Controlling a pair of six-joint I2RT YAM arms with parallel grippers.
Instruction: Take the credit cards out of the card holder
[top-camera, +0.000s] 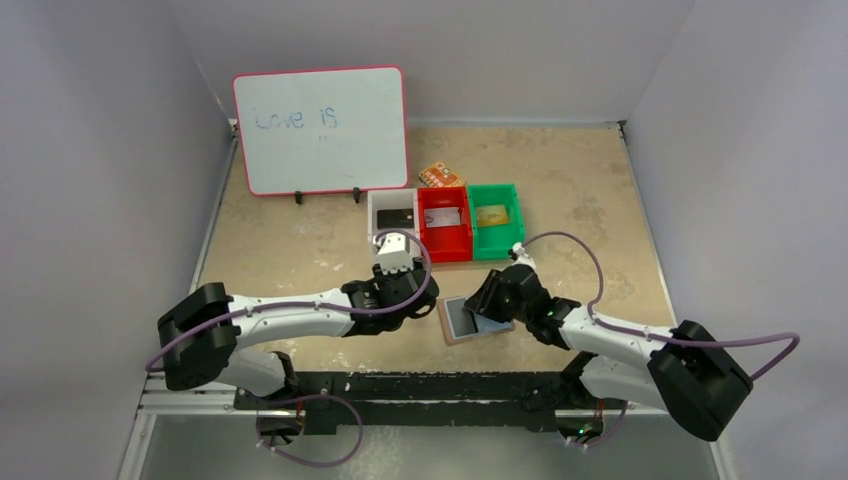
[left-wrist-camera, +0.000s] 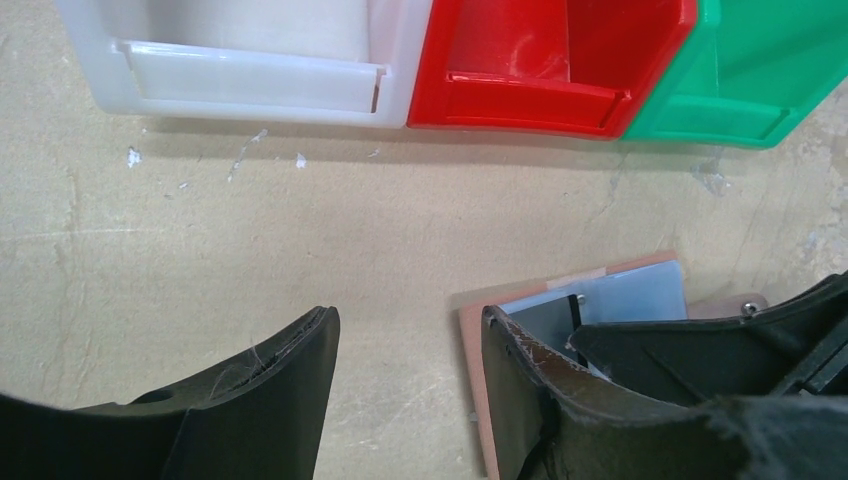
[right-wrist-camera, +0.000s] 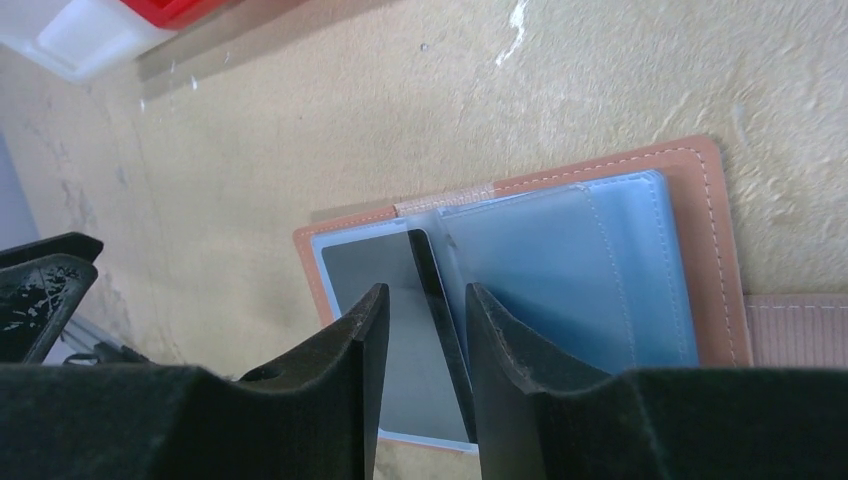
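Right pincer (right-wrist-camera: 425, 305) half-open astride dark card (right-wrist-camera: 423, 262) in open card holder (right-wrist-camera: 620, 250); left pincer (left-wrist-camera: 408, 328) open, empty

**A robotics lab: a boxed-in test cell built around a counter**

Two white-and-black robot arms, the left arm (top-camera: 290, 315) and the right arm (top-camera: 620, 335), are bolted side by side to a dark metal rail (top-camera: 430, 385) at the near edge of a beige, stone-patterned counter (top-camera: 290, 250). Purple cables (top-camera: 560, 234) loop along them. Plain pale walls (top-camera: 90, 180) close the counter in on three sides. Props stand towards the back: a pink-framed whiteboard (top-camera: 320, 130) on small feet, with "Love is" in blue marker, and a white bin (left-wrist-camera: 240, 85), a red bin (left-wrist-camera: 530, 100) and a green bin (left-wrist-camera: 740, 110) pushed together in a row. The wrist views show white flecks and scuffs on the counter.
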